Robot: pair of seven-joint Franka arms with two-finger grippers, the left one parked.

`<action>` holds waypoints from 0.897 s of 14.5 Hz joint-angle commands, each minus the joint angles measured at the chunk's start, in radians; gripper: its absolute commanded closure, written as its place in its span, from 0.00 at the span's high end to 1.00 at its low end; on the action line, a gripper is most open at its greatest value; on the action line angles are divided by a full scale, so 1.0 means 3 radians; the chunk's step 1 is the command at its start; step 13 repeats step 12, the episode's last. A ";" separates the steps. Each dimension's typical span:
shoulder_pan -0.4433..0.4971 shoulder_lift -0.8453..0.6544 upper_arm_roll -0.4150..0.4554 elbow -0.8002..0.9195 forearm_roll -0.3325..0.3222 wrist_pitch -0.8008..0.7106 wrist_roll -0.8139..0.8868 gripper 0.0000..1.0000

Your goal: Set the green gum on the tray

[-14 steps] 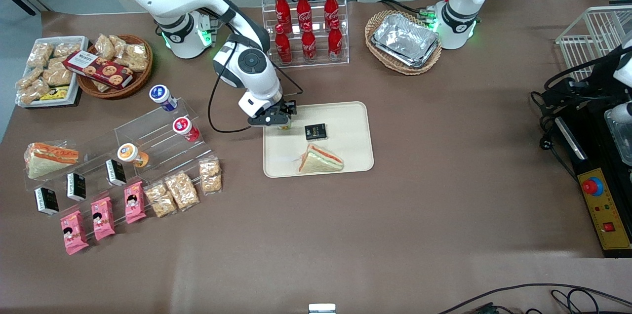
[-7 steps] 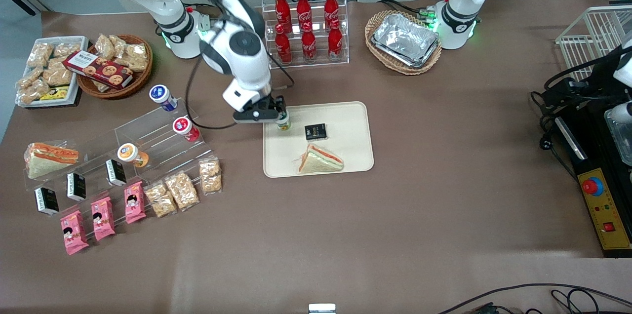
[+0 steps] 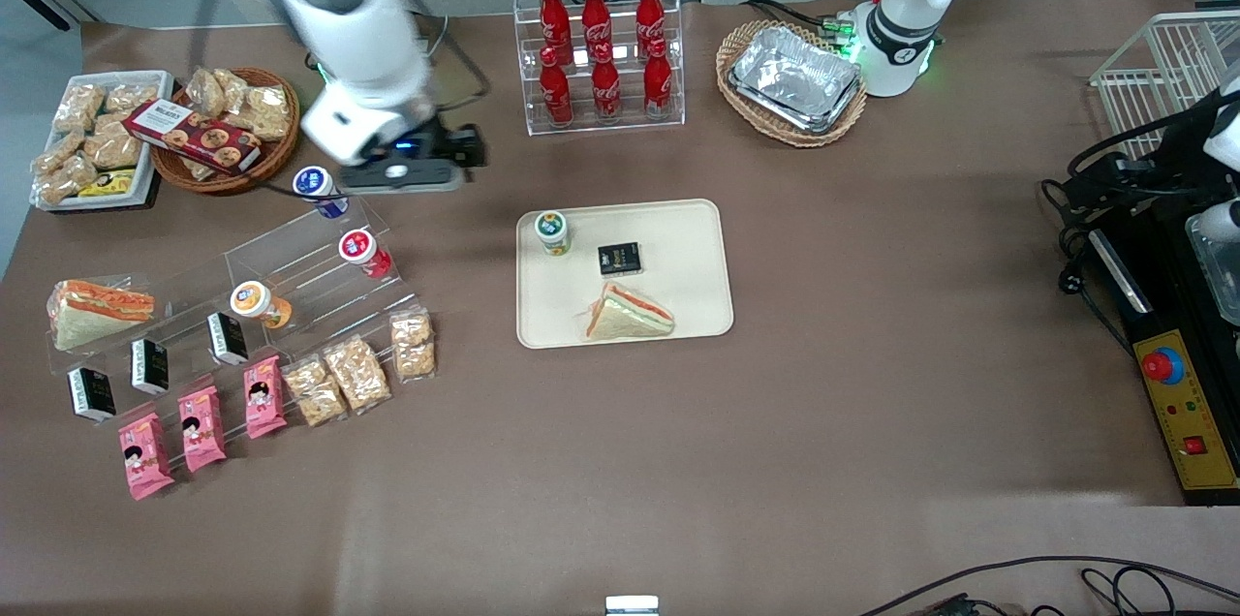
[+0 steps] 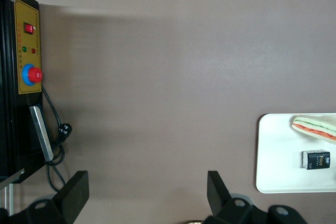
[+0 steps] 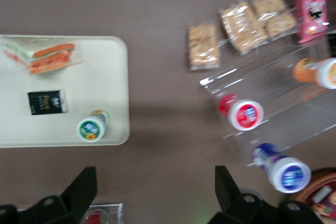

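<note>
my fingers (image 5: 85, 184) are spread wide with nothing between them, only bare brown surface (image 3: 872, 422) showing through the gap. in the front view i hang in the upper part of the frame, high over the surface, just above the blue bottle (image 3: 321, 190) at the top of the clear rack (image 3: 291, 258), and well apart from the tray (image 3: 683, 229).

the green gum (image 3: 552, 231) stands upright on the tray, white lid up, in the tray's corner nearest my end of the surface and farthest from the front camera. it sits inside the rim, close to the edge but not on it. the black packet (image 3: 619, 258) lies just beside it without touching, and the sandwich (image 3: 630, 314) is nearer the front camera, apart from both. my wrist camera agrees: green gum (image 5: 92, 128) on the cream tray (image 5: 89, 72), free of everything.

so i judge the placing step done: the bottle is on its own and looks steady. what's left, as i read it, is only getting clear. that calls for no grasp at all. i'd want to stay high, since the blue bottle, the red bottle (image 3: 363, 251) and the rack are right under me, and a low sweep could knock them. the cola bottles (image 3: 601, 49) are also near, level with me in the frame, so any swing that way needs care.
</note>
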 commanded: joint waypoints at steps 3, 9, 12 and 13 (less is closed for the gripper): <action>-0.0020 -0.0027 -0.1016 0.0281 0.0092 -0.0328 -0.1194 1.00; -0.0020 0.0024 -0.1748 0.0307 0.0097 -0.0109 -0.1650 1.00; -0.0004 0.0070 -0.1861 0.0327 0.0092 -0.0098 -0.1666 1.00; -0.0004 0.0070 -0.1861 0.0327 0.0092 -0.0098 -0.1666 1.00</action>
